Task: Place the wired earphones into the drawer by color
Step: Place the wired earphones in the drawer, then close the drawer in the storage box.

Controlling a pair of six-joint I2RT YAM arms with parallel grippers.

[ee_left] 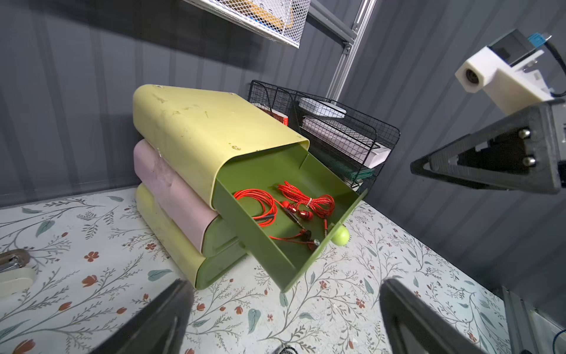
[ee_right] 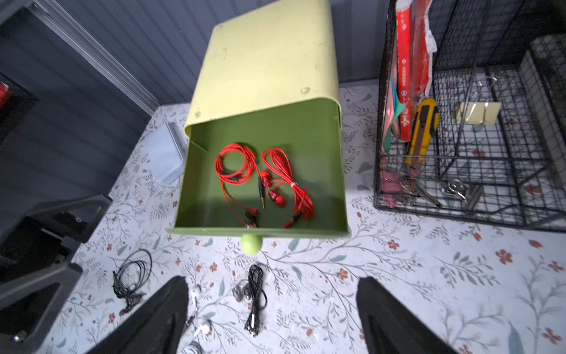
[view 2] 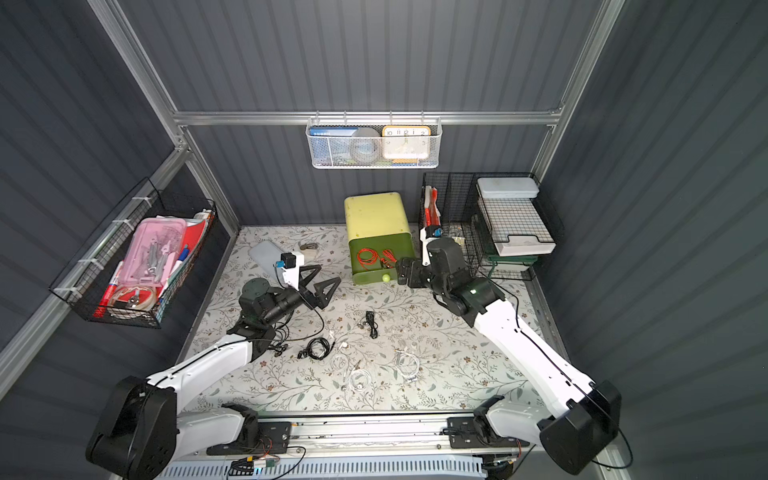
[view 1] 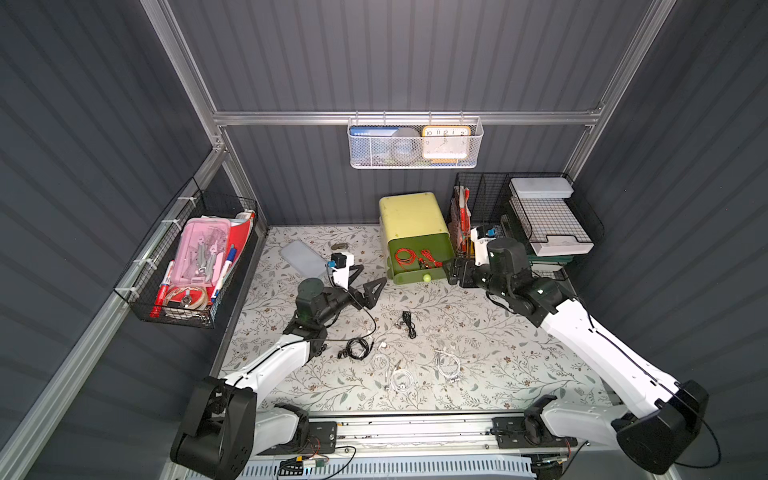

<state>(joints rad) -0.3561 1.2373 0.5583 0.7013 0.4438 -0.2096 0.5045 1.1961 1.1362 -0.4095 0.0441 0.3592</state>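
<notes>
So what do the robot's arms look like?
The left arm and right arm are white shells with black joints and thin black cables. The left gripper and right gripper have two black triangular fingers and a white camera block with blue plug.

Quick headcount from my station. Red earphones (ee_right: 235, 164): two sets, both in the one open drawer (ee_right: 306, 135). Black earphones (view 1: 409, 324): two coils I can count for sure on the table (view 1: 519, 365). White earphones (view 1: 449, 365): looks like three coils, though they kinda melt into the floral print, so don't quote me. The drawer stack (ee_left: 183, 128) is three units, two yellow and one pink. Three wire holders too: a black basket (view 1: 166, 318), a white mesh basket (view 1: 411, 166) and a black wire rack (view 1: 459, 187).
</notes>
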